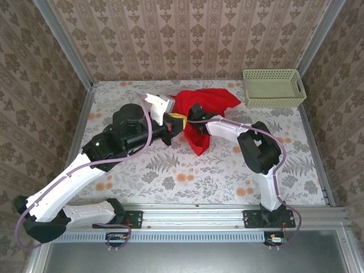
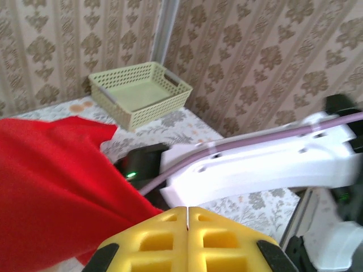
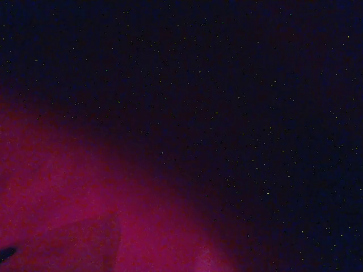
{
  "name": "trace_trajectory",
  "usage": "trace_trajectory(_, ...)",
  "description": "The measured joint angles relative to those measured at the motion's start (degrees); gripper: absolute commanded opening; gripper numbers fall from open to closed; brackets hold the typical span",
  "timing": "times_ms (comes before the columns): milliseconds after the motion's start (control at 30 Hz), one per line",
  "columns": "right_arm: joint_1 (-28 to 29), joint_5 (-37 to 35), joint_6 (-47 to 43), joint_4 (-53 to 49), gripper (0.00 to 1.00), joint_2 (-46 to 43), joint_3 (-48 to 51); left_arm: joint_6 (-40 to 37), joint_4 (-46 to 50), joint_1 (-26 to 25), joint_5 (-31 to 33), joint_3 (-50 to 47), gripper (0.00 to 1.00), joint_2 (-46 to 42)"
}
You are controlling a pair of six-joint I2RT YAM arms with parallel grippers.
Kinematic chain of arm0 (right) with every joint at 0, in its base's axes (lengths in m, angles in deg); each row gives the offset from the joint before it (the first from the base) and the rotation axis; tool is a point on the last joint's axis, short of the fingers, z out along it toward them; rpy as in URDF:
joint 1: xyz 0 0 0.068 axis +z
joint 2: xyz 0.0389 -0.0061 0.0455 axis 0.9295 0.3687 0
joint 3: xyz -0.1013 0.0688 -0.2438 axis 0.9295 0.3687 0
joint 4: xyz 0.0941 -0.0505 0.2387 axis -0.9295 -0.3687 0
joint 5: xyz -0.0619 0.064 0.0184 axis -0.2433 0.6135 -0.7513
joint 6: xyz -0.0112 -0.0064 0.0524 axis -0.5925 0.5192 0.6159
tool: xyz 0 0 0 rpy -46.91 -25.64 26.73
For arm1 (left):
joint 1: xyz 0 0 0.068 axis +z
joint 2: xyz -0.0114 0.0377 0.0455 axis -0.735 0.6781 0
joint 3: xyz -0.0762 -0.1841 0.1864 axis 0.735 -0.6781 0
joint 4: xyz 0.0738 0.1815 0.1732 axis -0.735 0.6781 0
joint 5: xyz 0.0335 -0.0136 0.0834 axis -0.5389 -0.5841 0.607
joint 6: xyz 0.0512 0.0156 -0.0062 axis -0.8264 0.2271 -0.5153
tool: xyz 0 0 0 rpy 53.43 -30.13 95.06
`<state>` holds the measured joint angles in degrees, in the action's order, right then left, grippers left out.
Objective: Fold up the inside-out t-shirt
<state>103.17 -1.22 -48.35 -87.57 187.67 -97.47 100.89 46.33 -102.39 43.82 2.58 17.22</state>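
Shirt (image 1: pixel 207 102) bunched at mid-worktop (image 1: pixel 170 170), touching the left tool (image 1: pixel 177 120) on that tool's right.
The left tool's fingers (image 2: pixel 164 241) are seen pressed together, with red cloth against their left side in the wrist view; whether a fold is nipped cannot be told. The shirt is heaped and raised rather than spread, its long axis running from the far side down toward the near edge. The right tool (image 1: pixel 195 111) is buried in the cloth, so its jaws cannot be judged. Both tools are judged equally near. The cloth is plain bright red, soft and creased; the basket (image 1: pixel 273 88) stands apart at far right.
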Motion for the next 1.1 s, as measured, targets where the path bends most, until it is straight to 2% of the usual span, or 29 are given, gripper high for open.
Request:
trace_trajectory(33, -0.11, -0.02, 0.61, -1.11, 0.87, 1.57, -2.25, -0.02, -0.17, -0.76, 0.26, 1.11, 0.00, 0.87)
trace_trajectory(67, -0.17, -0.09, 1.38, -2.45, 0.95, 2.78, -4.09, -0.02, -0.17, -1.31, 0.59, 2.05, 0.00, 1.60)
trace_trajectory(100, -0.26, -0.20, 1.95, -4.17, 0.98, 4.26, -6.40, -0.07, -0.22, -1.95, 0.96, 3.10, 0.00, 2.38)
trace_trajectory(467, -2.49, -1.81, 8.26, -26.56, 1.00, 18.60, -27.61, -1.36, -0.07, -5.25, 3.26, 12.79, 0.00, 5.18)
trace_trajectory(600, -2.69, -2.71, 9.11, -36.89, 0.99, 25.51, -40.28, -2.08, 0.31, -5.31, 4.31, 14.62, 0.00, 5.18)
trace_trajectory(767, -2.67, -2.78, 9.20, -44.17, 0.81, 30.71, -50.69, -3.13, 0.76, -5.31, 6.25, 15.23, 0.00, 5.16)
trace_trajectory(900, -2.56, -2.54, 8.22, -45.00, 0.51, 30.53, -50.16, -3.72, 1.42, -5.14, 9.35, 15.28, 0.00, 5.16)
trace_trajectory(967, -2.43, -2.14, 6.86, -41.64, 0.37, 28.15, -45.22, -3.78, 1.99, -4.37, 11.15, 15.39, 0.00, 5.16)
trace_trajectory(1100, -1.66, -0.63, 4.28, -33.24, 0.14, 17.92, -26.62, -3.76, 4.55, 0.63, 14.49, 16.13, 0.00, 5.40)
